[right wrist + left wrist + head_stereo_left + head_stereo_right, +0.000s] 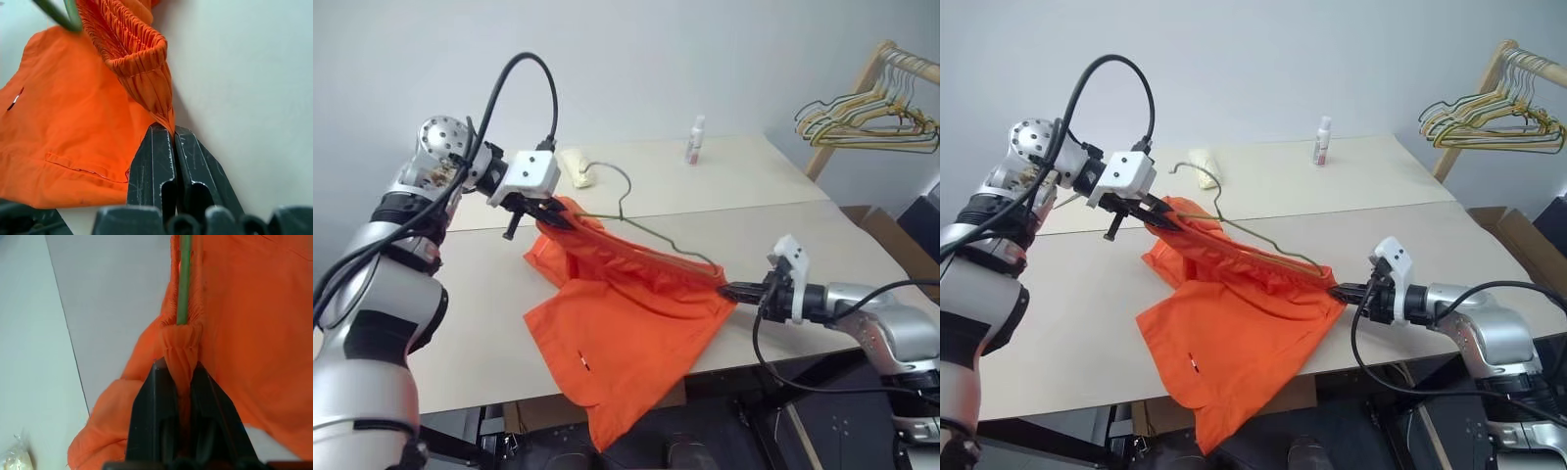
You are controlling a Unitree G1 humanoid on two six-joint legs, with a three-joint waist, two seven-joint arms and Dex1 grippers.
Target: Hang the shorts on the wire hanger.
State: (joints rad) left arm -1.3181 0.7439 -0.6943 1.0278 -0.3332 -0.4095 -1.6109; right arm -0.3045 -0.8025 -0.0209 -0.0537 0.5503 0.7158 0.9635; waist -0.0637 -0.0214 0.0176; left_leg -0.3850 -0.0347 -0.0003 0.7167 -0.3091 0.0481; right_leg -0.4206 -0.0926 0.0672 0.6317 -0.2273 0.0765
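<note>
- Nearest the lens in the right wrist view, the right gripper has its black fingers pinched shut on one end of the gathered waistband of the shorts.
- In the left wrist view, the left gripper is likewise clamped on a bunched fold at the waistband's other end.
- Between the two grips the waistband is pulled into a taut line above the table, probably so the opening is held wide for the wire hanger; the legs sag onto the tabletop and over its front edge.
- The hanger's body runs along or inside the stretched waistband, its hook rising free above the cloth toward the table's far side.
- The wrist views show each pinch closely, and green wire entering the gathers by the left fingers; the head views alone show the hook, the span between grips, and the hanging legs.
- Farther off: a small bottle on the far table, and a bunch of hangers on a wooden rack.
</note>
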